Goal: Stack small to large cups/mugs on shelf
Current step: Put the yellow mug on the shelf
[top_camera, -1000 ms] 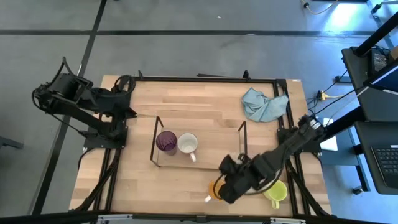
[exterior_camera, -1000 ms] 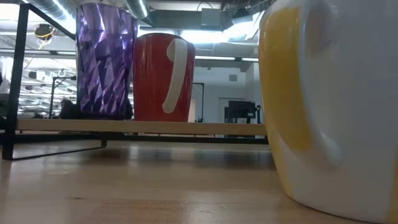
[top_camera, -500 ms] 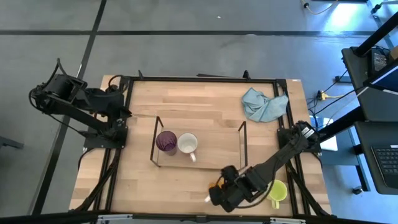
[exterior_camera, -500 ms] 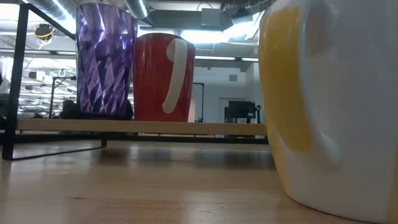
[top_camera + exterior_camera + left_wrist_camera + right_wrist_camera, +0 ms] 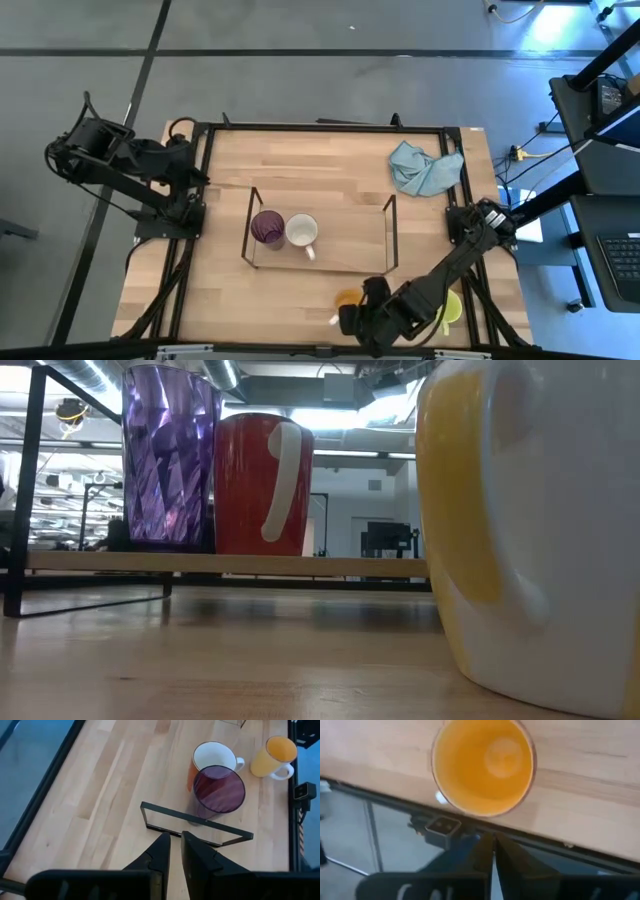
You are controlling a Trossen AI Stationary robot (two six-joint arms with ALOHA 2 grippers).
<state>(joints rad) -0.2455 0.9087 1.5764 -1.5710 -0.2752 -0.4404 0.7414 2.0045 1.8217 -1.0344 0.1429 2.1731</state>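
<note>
the right gripper (image 5: 352,322) hung above the orange mug (image 5: 349,299) at the worktop's near edge, fingers pressed closed on nothing; left gripper (image 5: 172,851) was parked far-left, slightly open.

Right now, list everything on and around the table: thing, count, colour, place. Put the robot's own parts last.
purple cup: one, dark purple, on the shelf at its left end.
white-inside mug: one, red-orange outside, white inside, on the shelf right beside the purple cup.
orange mug: one, orange, on the table near the front edge, upright and empty.
yellow-green mug: one, yellow-green, near the table's front right corner, partly under the right arm.
shelf: one, light wood with a thin black frame, mid-table.
cloth: one, light blue, crumpled at the back right corner.
table: one, light wood, black frame.
left pincer: slightly open, drawn back off the table's left side.
right pincer: shut, at the front edge above the orange mug.
</note>
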